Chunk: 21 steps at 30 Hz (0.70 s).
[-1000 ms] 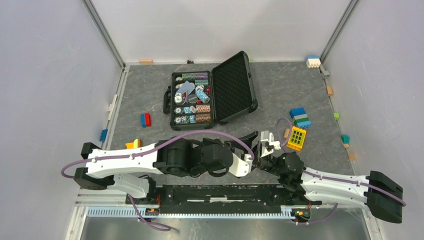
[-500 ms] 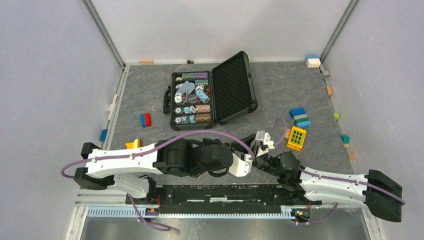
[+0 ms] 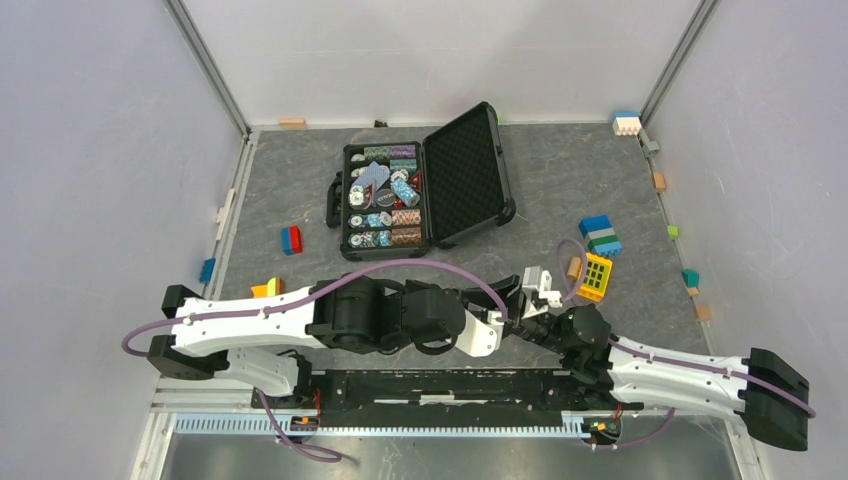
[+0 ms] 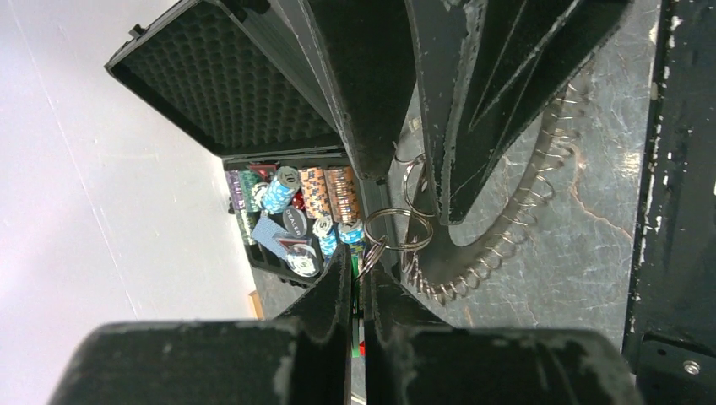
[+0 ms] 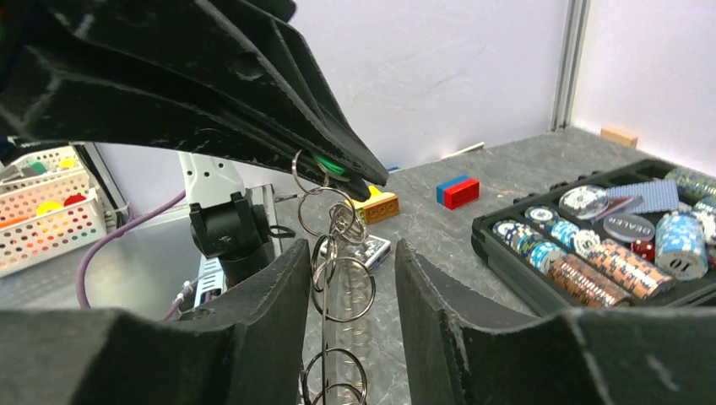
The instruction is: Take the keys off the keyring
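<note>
My left pincer (image 5: 353, 175) was clamped on the green-tagged key (image 5: 331, 165) at 5 o'clock from the black case (image 3: 465, 175), my right pincer (image 5: 350, 253) stood apart astride the small rings (image 5: 341, 221) linking it to the keyring (image 4: 507, 243), and I judged this metal light, stiff and slippery, best gripped on flat faces.

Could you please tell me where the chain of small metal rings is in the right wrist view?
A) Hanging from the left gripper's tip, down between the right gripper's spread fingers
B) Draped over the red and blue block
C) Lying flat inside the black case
A: the chain of small rings dangles from the pinched tip of the left gripper and drops through the gap of the right gripper, whose fingers stand apart.
</note>
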### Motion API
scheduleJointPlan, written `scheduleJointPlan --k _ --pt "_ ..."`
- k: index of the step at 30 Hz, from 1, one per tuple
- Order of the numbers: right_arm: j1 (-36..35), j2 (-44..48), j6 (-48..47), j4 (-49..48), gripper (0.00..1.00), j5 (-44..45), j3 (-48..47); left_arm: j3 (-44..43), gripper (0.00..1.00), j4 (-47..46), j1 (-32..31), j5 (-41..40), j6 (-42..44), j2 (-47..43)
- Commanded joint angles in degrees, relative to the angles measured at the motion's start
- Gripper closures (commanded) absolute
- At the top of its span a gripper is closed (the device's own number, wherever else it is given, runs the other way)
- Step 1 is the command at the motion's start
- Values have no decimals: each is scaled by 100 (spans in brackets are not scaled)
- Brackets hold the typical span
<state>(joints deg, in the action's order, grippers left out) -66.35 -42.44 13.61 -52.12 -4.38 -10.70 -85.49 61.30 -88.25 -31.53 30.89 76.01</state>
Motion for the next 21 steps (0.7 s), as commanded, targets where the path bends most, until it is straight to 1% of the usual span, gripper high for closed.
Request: scheduleJointPlan --k 1,3,4,6,8,13,16,21 --pt "-27 227 -527 182 55 -507 -83 -386 98 73 -27 305 -253 -179" --pt "-23 289 -659 362 56 -583 -128 -468 98 134 -32 428 -272 -178" --pt "-26 311 -709 432 54 -596 -135 -514 98 153 -27 494 -285 -175" --pt "-28 324 -750 506 45 -608 -146 -577 98 172 -30 584 -285 -180" --pt "-26 286 -763 535 44 -697 -161 -610 98 173 -35 653 -285 -176" --pt "-27 173 -789 703 53 -908 -272 -653 98 203 -30 765 -267 -162" --pt "-27 204 -871 787 60 -1040 -323 -708 98 301 -31 894 -285 -147" --pt "-27 357 -1062 1005 70 -1261 -384 -723 98 430 -32 1125 -304 -181"
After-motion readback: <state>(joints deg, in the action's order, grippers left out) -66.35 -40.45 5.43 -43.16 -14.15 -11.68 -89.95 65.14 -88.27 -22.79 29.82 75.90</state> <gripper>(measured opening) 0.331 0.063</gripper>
